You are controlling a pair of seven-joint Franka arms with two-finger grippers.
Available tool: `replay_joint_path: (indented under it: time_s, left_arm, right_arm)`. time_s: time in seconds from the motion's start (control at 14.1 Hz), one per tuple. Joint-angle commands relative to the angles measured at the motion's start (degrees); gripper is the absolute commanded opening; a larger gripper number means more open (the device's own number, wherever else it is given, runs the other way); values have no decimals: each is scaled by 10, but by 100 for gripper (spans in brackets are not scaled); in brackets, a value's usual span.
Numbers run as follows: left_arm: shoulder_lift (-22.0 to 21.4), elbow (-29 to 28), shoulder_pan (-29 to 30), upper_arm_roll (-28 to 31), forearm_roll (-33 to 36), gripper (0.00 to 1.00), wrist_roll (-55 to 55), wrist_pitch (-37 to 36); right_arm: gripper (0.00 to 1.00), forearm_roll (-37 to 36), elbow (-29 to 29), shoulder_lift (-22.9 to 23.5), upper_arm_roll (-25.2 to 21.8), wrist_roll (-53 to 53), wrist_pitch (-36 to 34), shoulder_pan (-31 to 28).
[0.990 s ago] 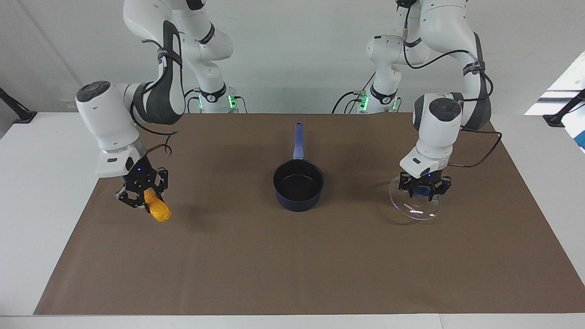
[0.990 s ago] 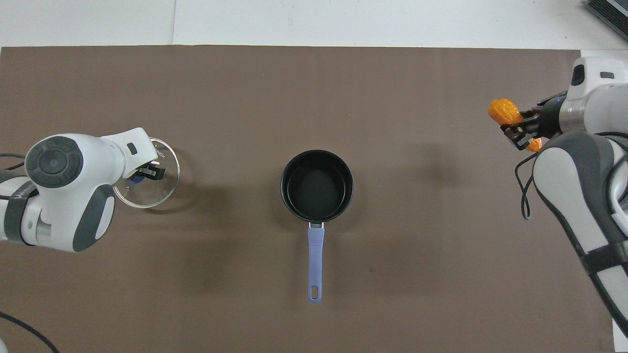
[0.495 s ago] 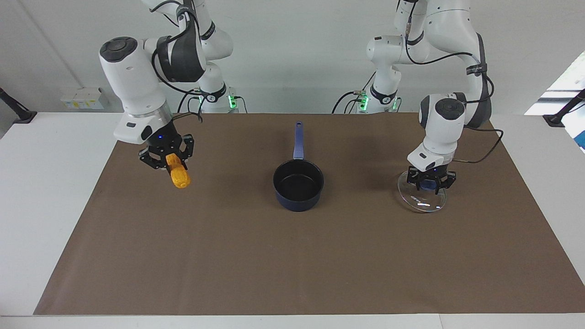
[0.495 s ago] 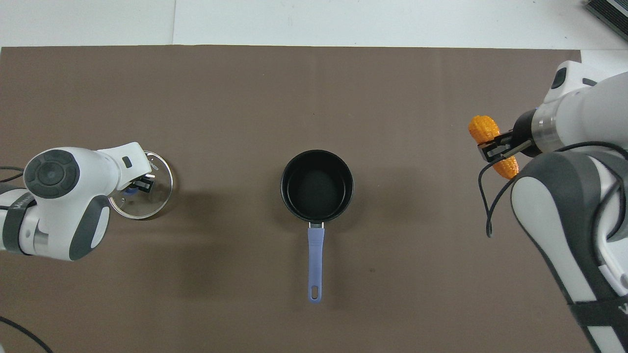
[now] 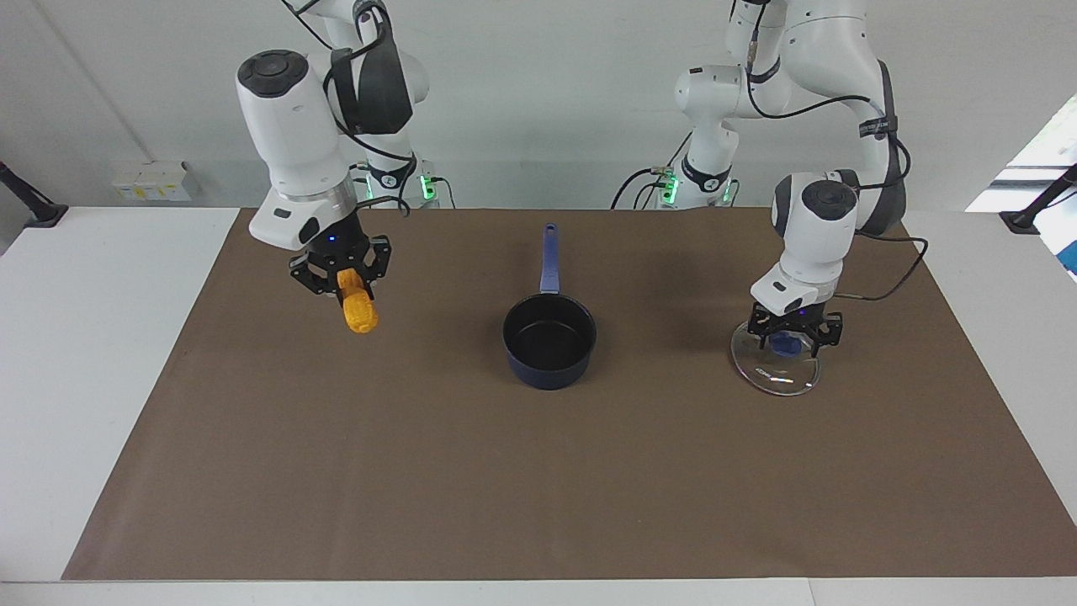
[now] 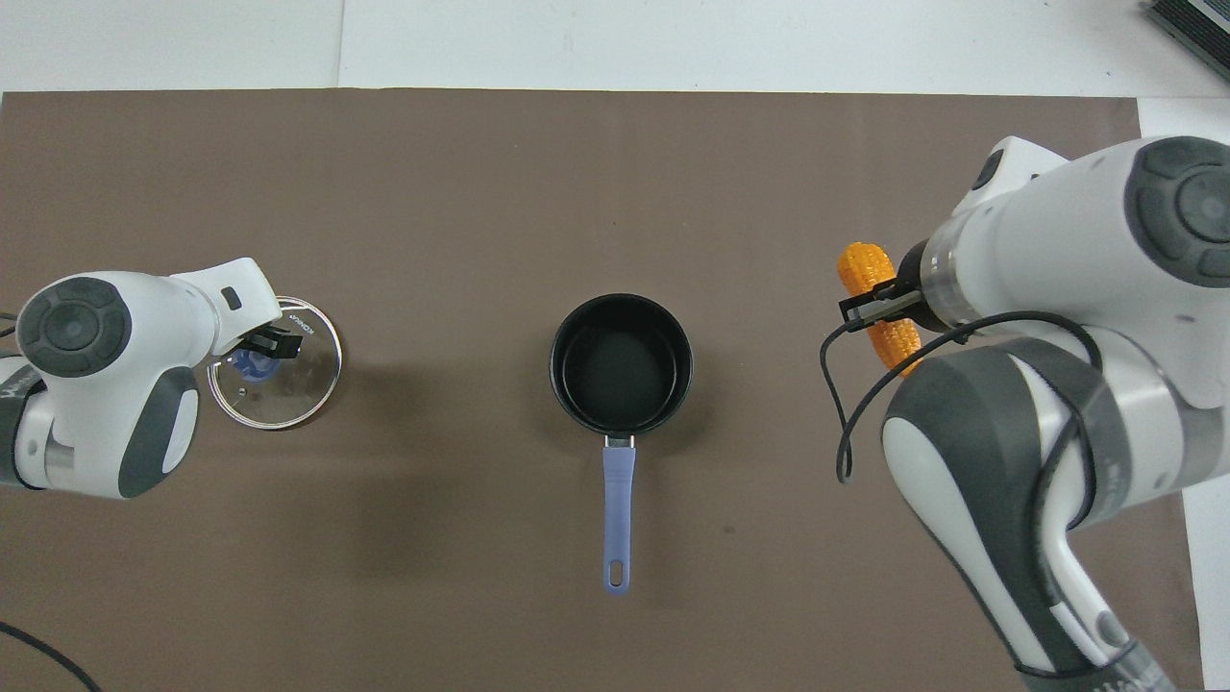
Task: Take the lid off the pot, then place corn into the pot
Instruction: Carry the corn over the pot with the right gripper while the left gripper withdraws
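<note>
The dark blue pot (image 5: pixel 548 373) stands open and empty at the middle of the mat, its long handle (image 5: pixel 549 257) pointing toward the robots; it also shows in the overhead view (image 6: pixel 560 363). My right gripper (image 5: pixel 343 284) is shut on the orange-yellow corn (image 5: pixel 360 313) and holds it in the air over the mat toward the right arm's end, beside the pot and apart from it; the corn (image 6: pixel 862 267) and the gripper (image 6: pixel 879 306) also show from overhead. The glass lid (image 5: pixel 774 376) lies flat on the mat toward the left arm's end. My left gripper (image 5: pixel 791 337) is down at its blue knob (image 6: pixel 252 366).
A brown mat (image 5: pixel 538 488) covers most of the white table (image 5: pixel 84 337). A loose black cable (image 6: pixel 836 413) hangs from the right arm near the corn. A small white box (image 5: pixel 151 181) sits at the wall past the right arm's end.
My right gripper has lifted the corn and carried it toward the pot. My left gripper has let go of the lid, which now lies flat on the mat.
</note>
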Motion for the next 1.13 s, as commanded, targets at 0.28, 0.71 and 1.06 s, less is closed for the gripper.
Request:
replay_joint_path:
  time_s: [0.28, 0.71, 1.06]
  left_arm:
    - [24, 146, 10, -5, -155, 100, -48, -178]
    - [21, 282, 16, -3, -151, 100, -46, -364]
    - [16, 361, 16, -1, -138, 100, -28, -458]
  right_arm:
    - [0, -12, 142, 157, 3, 152, -6, 110]
    - [0, 21, 158, 199, 15, 159, 25, 126]
    - [0, 17, 93, 200, 15, 153, 88, 152]
